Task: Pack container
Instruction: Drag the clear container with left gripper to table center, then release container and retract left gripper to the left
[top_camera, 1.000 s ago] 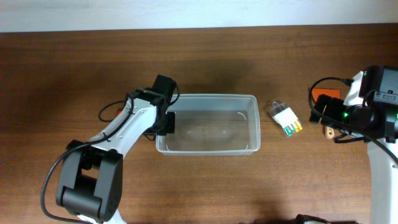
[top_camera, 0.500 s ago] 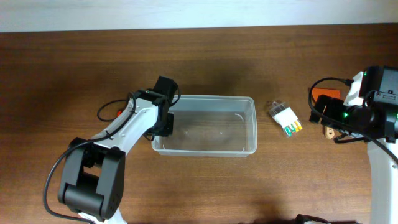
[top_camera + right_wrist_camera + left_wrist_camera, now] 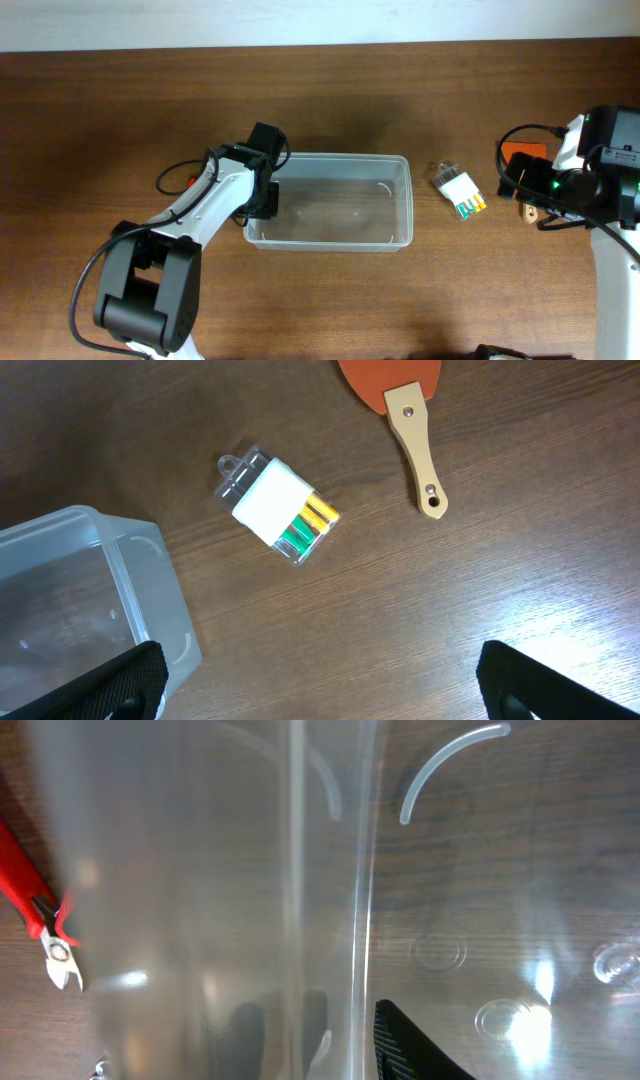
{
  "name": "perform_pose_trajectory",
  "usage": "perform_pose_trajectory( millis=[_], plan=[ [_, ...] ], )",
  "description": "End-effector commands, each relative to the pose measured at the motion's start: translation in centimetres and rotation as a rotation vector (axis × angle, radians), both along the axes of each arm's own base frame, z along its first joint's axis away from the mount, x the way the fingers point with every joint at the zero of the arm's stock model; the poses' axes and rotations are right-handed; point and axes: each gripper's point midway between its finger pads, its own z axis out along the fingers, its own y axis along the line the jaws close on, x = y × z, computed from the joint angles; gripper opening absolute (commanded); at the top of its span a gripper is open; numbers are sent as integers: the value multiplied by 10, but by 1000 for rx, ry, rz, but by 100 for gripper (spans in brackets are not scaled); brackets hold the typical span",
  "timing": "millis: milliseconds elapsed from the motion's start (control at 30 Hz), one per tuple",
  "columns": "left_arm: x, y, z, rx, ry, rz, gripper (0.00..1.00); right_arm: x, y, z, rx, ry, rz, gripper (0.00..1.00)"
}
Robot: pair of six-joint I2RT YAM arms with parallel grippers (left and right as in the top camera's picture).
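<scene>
The container [image 3: 340, 156] sits empty in the middle of the table [image 3: 100, 120], the left gripper [image 3: 268, 193] straddling its left wall; whether those jaws pinch the plastic or stand loose I cannot tell. If they snag while pulling away, the light container could slide or tip. The right gripper [image 3: 320, 685] hangs spread wide and empty, right of the blister pack [image 3: 278, 506]

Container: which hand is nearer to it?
Left. The left hand sits at the container's left wall; right hand is well past its right end, beyond the blister pack.
</scene>
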Motion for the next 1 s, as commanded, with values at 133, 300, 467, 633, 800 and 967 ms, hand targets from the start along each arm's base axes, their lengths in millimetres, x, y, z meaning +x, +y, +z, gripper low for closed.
perform_pose_trajectory(
  millis=[133,300,467,633,800,967],
  plan=[
    [17,5,40,17,-116,-2,43,0,-3,9,-16,-22,1,99],
    [23,3,70,-4,-192,-41,59,0,-3,9,-16,-22,0,99],
    [27,1,109,-38,-298,-42,92,4,-4,11,-21,-42,1,99],
    [30,29,154,-16,-399,2,99,-8,-1,7,-9,10,4,99],
    [21,102,188,-10,-485,232,99,-51,2,20,-17,148,-12,99],
    [-2,168,208,-66,-547,509,99,-73,-11,43,-92,150,-105,99]
  ],
)
